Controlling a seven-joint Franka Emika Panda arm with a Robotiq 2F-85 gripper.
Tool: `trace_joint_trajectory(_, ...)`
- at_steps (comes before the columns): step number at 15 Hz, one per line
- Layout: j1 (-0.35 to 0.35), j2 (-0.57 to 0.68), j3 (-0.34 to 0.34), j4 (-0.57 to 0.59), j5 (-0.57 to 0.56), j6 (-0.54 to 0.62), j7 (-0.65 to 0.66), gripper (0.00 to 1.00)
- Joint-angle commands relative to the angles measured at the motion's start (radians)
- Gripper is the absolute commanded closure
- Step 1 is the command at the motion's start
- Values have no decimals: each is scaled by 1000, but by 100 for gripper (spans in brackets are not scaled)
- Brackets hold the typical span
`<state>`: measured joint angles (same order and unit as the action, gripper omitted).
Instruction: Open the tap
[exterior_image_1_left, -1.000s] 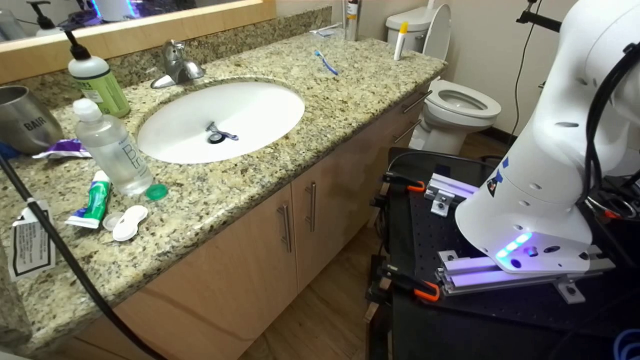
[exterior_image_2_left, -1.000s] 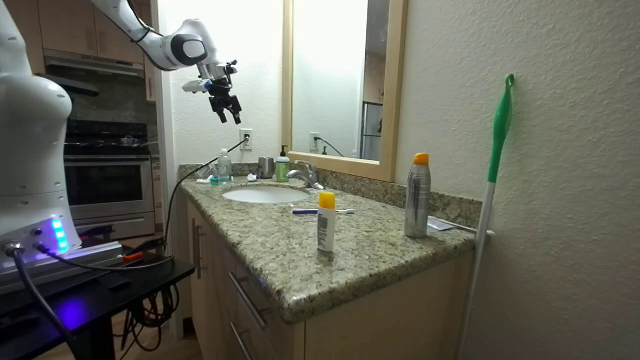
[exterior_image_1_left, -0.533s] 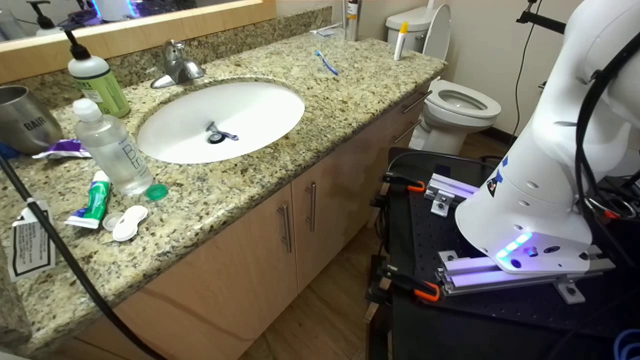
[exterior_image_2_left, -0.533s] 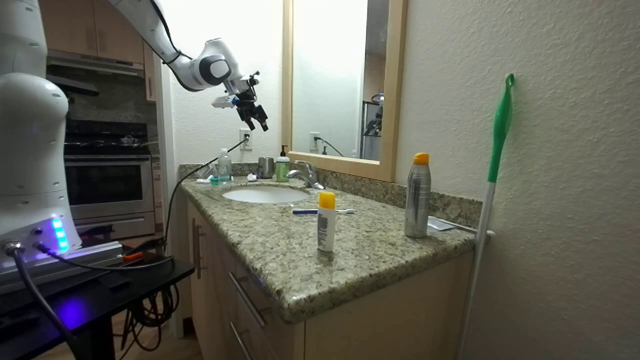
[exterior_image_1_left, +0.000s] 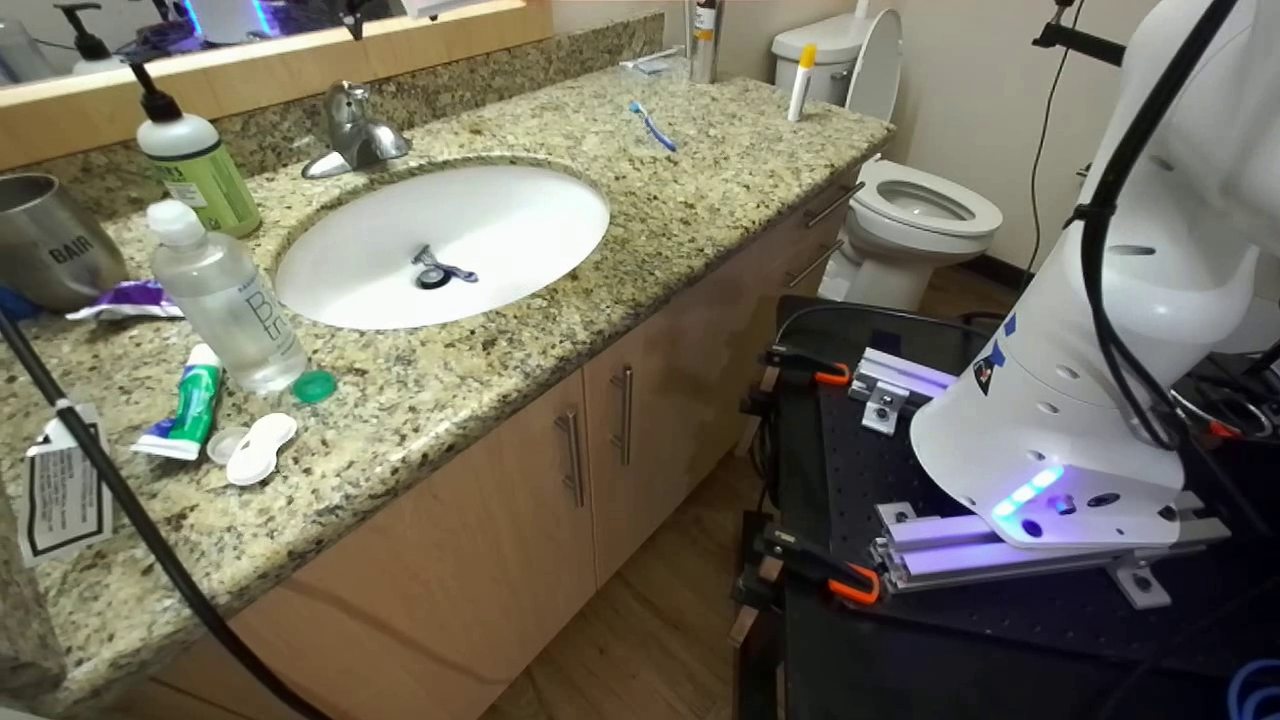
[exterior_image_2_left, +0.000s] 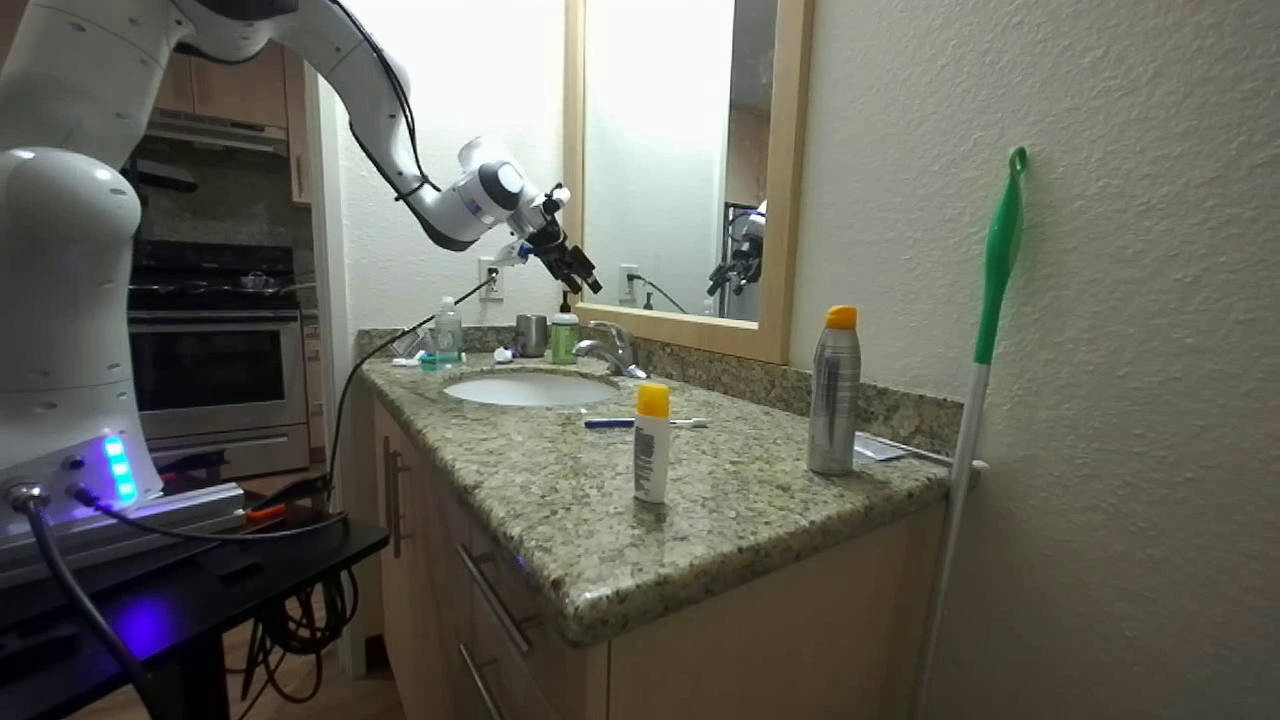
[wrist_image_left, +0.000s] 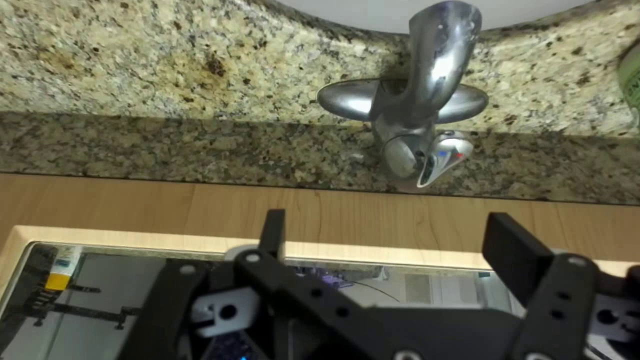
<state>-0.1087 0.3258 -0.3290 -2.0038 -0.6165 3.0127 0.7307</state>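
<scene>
The chrome tap (exterior_image_1_left: 355, 138) stands at the back rim of the white oval basin (exterior_image_1_left: 530, 230). It also shows in an exterior view (exterior_image_2_left: 612, 350) and in the wrist view (wrist_image_left: 432, 75). Its lever handle (wrist_image_left: 445, 155), with blue and red marks, points toward the mirror side. My gripper (exterior_image_2_left: 586, 284) is above the counter near the mirror, higher than the tap and apart from it. In the wrist view my gripper (wrist_image_left: 387, 232) is open and empty, its fingers spread wide below the tap in the picture. The gripper's tip just shows at the top edge of an exterior view, in front of the mirror and its frame.
The wood-framed mirror (exterior_image_2_left: 680, 160) is close to the gripper. A green soap bottle (exterior_image_1_left: 200, 175), a clear bottle (exterior_image_1_left: 230, 310) and a metal cup (exterior_image_1_left: 55, 240) stand beside the basin. A razor (exterior_image_1_left: 440, 265) lies in the basin. A black cable (exterior_image_1_left: 130, 490) crosses the counter's end.
The arm has reached forward and down, bringing the gripper closer to the mirror and tap. Its reflection now shows in the mirror. The tap looks unchanged.
</scene>
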Motion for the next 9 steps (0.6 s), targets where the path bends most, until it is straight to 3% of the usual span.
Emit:
trace_joint_trajectory(1,-2,10,5,3,3,0,-1,0)
trace_joint_trajectory(2,-3,5,10,0,3,0,-1,0)
trace_joint_trajectory(3,-55,-30,103,-38,97,-56,-85,0)
trace_joint_trajectory(4,-64,-21,123,-30,134,-78,-99,0)
trace_joint_trajectory(6,-63,17,135,11,190,-150,-101,0)
trace_joint_trajectory(7,-41,45,105,36,173,-139,-59,0)
trace_joint_trajectory(9,-36,16,107,4,164,-120,-63,0)
